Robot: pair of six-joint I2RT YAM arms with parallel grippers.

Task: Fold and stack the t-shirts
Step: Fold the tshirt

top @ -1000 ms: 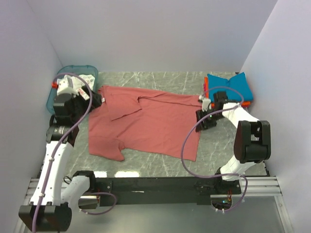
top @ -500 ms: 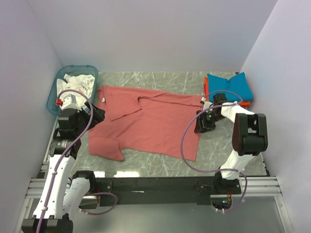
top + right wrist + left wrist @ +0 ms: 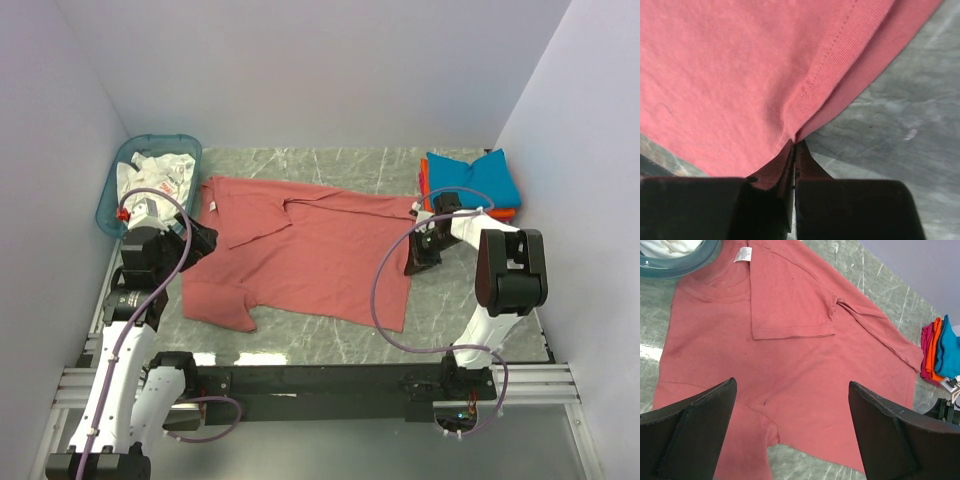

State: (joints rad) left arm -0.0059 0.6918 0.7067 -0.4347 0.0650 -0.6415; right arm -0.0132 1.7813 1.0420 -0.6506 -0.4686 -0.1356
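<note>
Got a large dusty-red cloth t-shirt [image 3: 310,255] spread flat across the middle of the grey marbled counter [image 3: 330,160]. Lying sideways: neck end to the left with the small white neck label [image 3: 742,254] facing up, hem end to the right. Can make out one short sleeve folded in over the chest and the other poking out at the near left.

Right arm [image 3: 500,265] side first: right jaws pressed together on the hem at the shirt's right edge. Super obvious from the right wrist view, pinching a doubled ridge of red cloth right at the stitched border.

Left jaws spread wide apart, gripping nothing, hanging over the left part of the shirt just near of the neck. Black fingers [image 3: 695,435] framing the whole shirt in the left wrist view.

Also seeing a folded stack at the far right of the counter, just behind the right jaws: teal-blue t-shirt [image 3: 475,180] on top, orange t-shirt [image 3: 938,342] under it, plus a sliver of magenta cloth [image 3: 927,352] beside the orange.

Far left corner: translucent teal plastic basket [image 3: 106,208] holding crumpled white cloth [image 3: 160,172].
</note>
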